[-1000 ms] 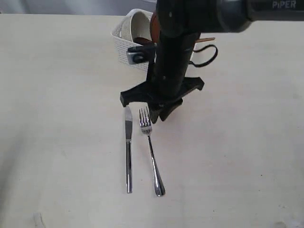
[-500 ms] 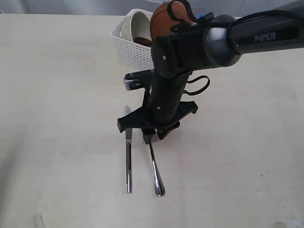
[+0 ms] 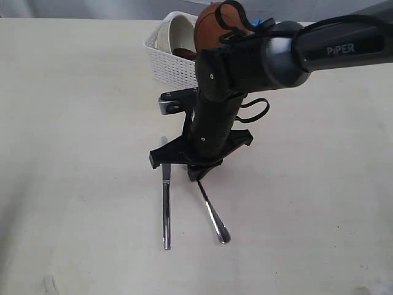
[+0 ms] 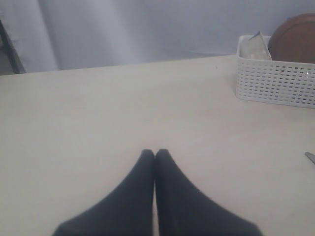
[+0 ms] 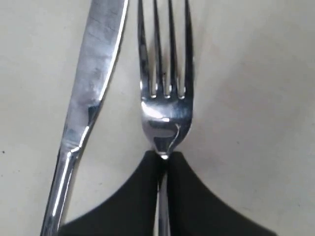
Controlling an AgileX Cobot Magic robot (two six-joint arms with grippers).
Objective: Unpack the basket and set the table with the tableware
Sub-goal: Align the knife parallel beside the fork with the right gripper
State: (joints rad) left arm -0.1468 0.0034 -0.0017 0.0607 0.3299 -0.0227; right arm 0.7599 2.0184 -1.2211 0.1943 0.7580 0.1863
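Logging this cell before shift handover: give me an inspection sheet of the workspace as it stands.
Surface: table pale cream, faint stains.
Job's things: basket toward the far side holds bowl and brown plate; knife flat on table; fork beside it, handle splayed away.
Clutter: blue packet edge showing in basket.
Grippers: right end effector shut on fork neck; left end effector shut, empty.
Cables: black cable loops on right arm.
Surroundings: grey curtain behind table.

Steel knife (image 3: 166, 212) lies straight, fork (image 3: 213, 216) slanted beside it, near the white perforated basket (image 3: 167, 66) holding bowl (image 3: 175, 31), wooden plate (image 3: 206, 34).
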